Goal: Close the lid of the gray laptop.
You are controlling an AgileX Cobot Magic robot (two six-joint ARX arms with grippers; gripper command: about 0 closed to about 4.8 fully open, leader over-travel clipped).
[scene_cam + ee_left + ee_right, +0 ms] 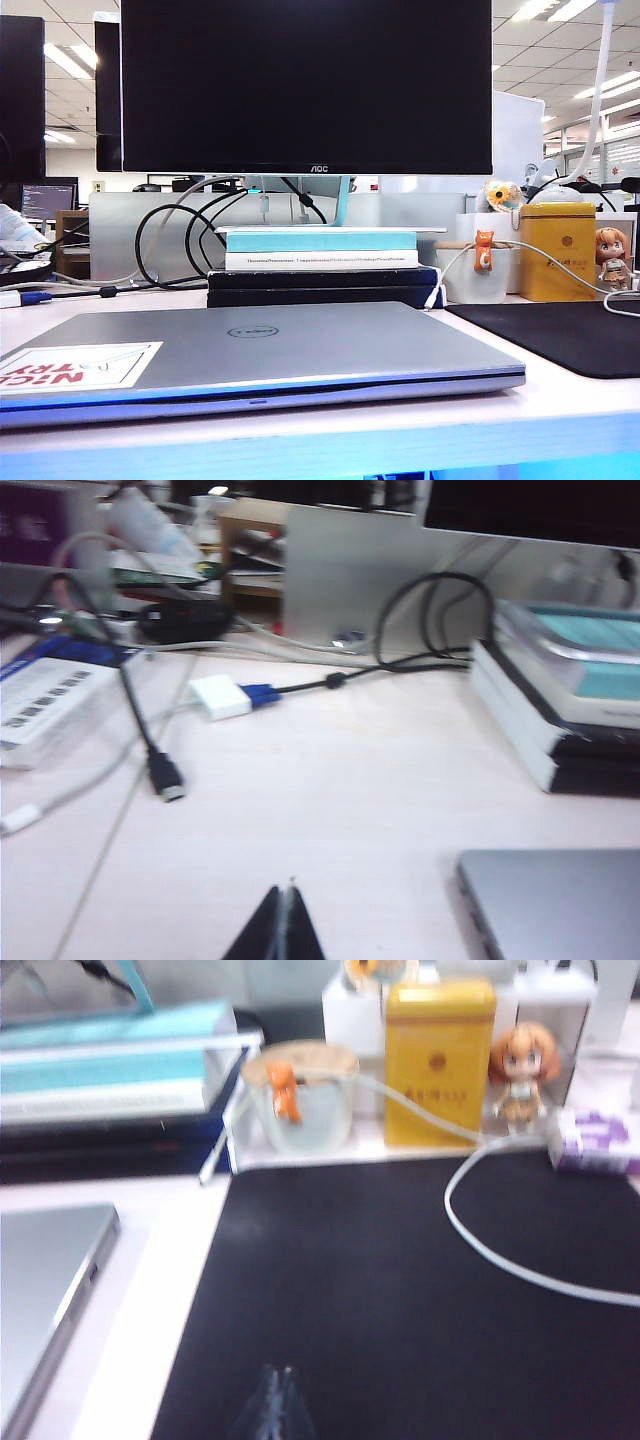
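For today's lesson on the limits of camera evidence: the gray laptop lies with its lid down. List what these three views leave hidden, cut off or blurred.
- Keyboard and screen: covered by the shut lid of the gray laptop.
- Sticker: its left end is cut off by the exterior view's edge.
- Left gripper, over bare desk, and right gripper, over the black mat: only closed tips show at each wrist view's edge; neither appears in the exterior view.
- Yellow tin: print blurred.

Left tool and right tool both point forward above the desk, fingertips pressed together, gripping nothing.
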